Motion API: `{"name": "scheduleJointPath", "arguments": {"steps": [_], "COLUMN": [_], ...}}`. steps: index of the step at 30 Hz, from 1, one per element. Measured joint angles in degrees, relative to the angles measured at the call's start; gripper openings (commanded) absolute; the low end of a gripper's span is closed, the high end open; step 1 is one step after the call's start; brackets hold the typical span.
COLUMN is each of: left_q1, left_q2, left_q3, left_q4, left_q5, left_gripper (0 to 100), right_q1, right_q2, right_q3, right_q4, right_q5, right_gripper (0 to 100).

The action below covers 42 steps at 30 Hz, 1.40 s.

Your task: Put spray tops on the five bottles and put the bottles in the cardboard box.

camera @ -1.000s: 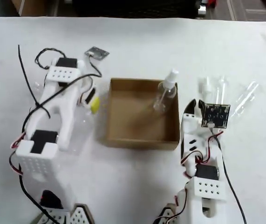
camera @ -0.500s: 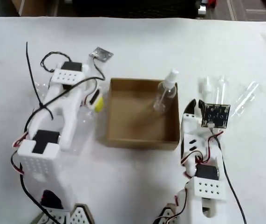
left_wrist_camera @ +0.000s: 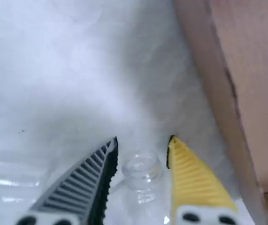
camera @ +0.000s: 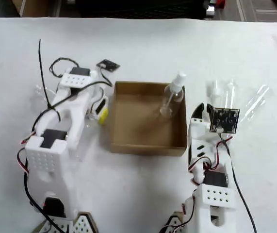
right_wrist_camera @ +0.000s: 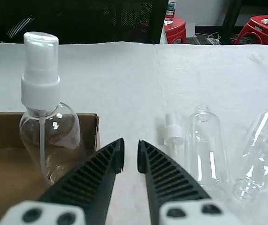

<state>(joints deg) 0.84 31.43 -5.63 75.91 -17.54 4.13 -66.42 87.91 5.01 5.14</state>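
Fingers (left_wrist_camera: 192, 176) on the left gripper (left_wrist_camera: 142, 143) are spread apart, one grey and one yellow, straddling the open neck of a clear capless bottle (left_wrist_camera: 142, 169) without quite touching it as far as I can see. That's all happening on the white table (camera: 138, 43) just beside the left wall of the cardboard box (camera: 148, 147). Inside the box, one bottle with a spray top (camera: 171, 98) stands up in the far right corner. Just off the box's right side sits the right gripper (right_wrist_camera: 130, 154), black fingers pinched nearly together with only a sliver of gap, holding nothing. Past it on the table there's a loose spray top (right_wrist_camera: 173, 133) next to an empty bottle (right_wrist_camera: 206, 147), and another empty bottle (right_wrist_camera: 258, 150) lying a bit further right.
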Motion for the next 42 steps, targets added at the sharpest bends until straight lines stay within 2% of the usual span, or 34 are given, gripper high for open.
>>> {"name": "scheduleJointPath", "arguments": {"steps": [24,26,30,36,42], "left_q1": [0.9,0.9,0.9,1.0,0.9], "left_q2": [0.0,0.0,0.0,0.0,0.0], "left_q3": [-1.6,-3.8,-8.9,-10.5,-10.5], "left_q4": [2.1,3.6,8.3,10.2,10.5], "left_q5": [1.2,1.3,1.3,1.3,1.8], "left_gripper": [15,13,2,10,15], "right_q1": [0.0,0.0,0.0,0.0,0.0], "right_q2": [0.0,0.0,0.0,0.0,0.0], "right_q3": [0.0,0.0,0.0,0.0,0.0], "right_q4": [0.0,0.0,0.0,0.0,0.0], "right_q5": [0.0,0.0,0.0,0.0,0.0], "right_gripper": [3.9,3.9,3.9,3.9,3.9]}}
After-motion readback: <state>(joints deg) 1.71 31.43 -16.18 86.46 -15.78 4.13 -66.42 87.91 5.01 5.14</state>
